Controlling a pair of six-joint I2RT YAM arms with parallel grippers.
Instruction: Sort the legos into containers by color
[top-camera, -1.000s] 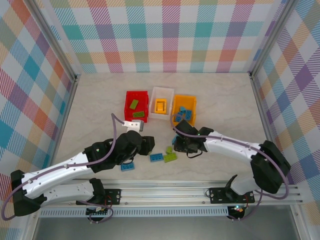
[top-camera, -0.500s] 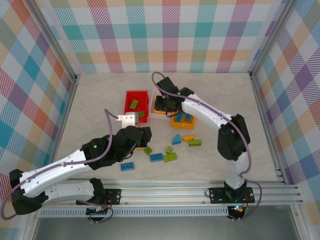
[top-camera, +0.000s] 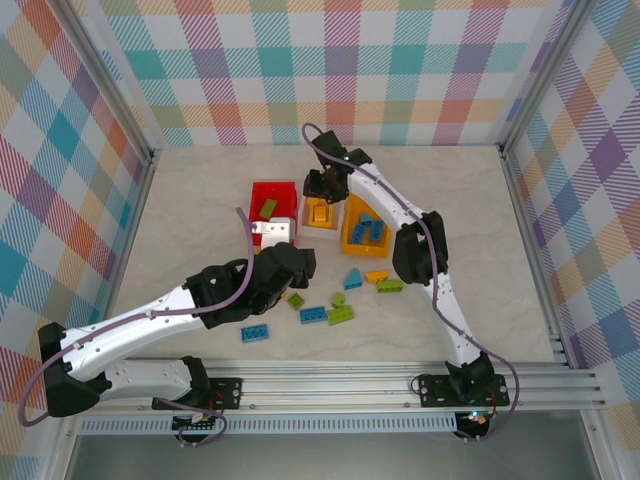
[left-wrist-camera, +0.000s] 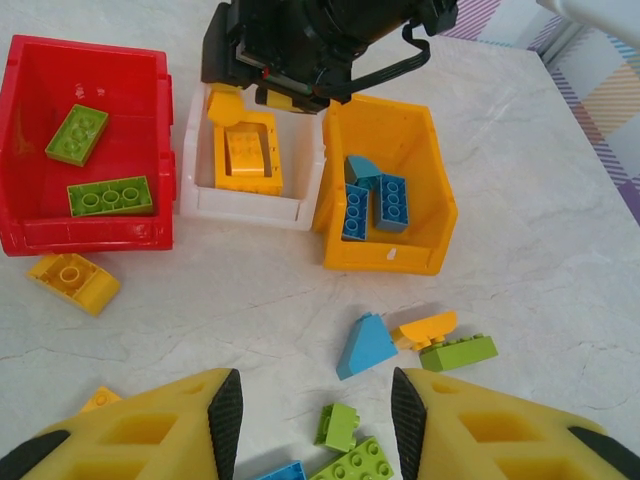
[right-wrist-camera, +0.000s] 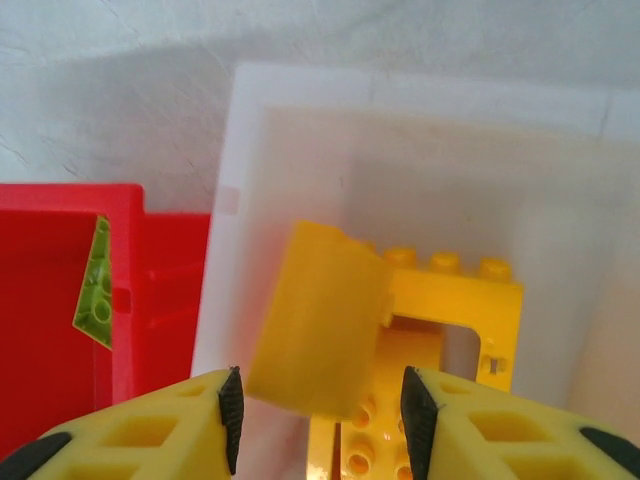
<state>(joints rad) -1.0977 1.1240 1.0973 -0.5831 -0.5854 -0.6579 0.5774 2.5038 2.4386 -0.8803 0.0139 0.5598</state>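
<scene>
sorting is partly done. the red bin (left-wrist-camera: 90, 232) holds two lime green bricks (left-wrist-camera: 110, 196), the white bin (left-wrist-camera: 250, 207) holds the yellow frame (left-wrist-camera: 245, 155), and the orange-yellow bin (left-wrist-camera: 385, 250) holds blue bricks (left-wrist-camera: 375, 205).

the right gripper (right-wrist-camera: 318, 400) hangs over the white bin. its jaws are spread, and a tilted yellow brick (right-wrist-camera: 318, 330) sits between them, just above the frame. judge it as released or nearly so. the left gripper (left-wrist-camera: 312, 420) is spread and carries nothing, above the loose pile.

note roughly ten loose legos left on the table (left-wrist-camera: 520, 180), near the front of the bins. they include a blue wedge (left-wrist-camera: 365, 345), a green brick (left-wrist-camera: 458, 352) and a yellow slope brick (left-wrist-camera: 75, 280) just beside the red bin.

expect the right arm, which crosses above the white bin, to obstruct a left-arm drop there.
</scene>
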